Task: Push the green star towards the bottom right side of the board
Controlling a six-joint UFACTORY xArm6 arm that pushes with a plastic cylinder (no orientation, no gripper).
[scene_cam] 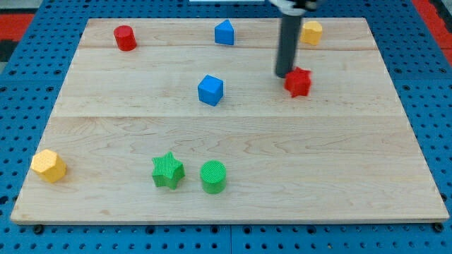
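Note:
The green star [167, 171] lies near the view's bottom, left of centre, on the wooden board [318, 162]. A green cylinder [213, 176] stands just to its right, a small gap between them. My tip [283, 74] is at the upper right of the board, touching or almost touching the left side of a red star [299, 82]. The tip is far from the green star, up and to the right of it.
A blue cube [210, 90] sits in the upper middle. A blue house-shaped block [224, 32] and a yellow block [311, 32] are near the top edge. A red cylinder [125, 37] is at top left. A yellow hexagon [48, 166] is at the bottom left edge.

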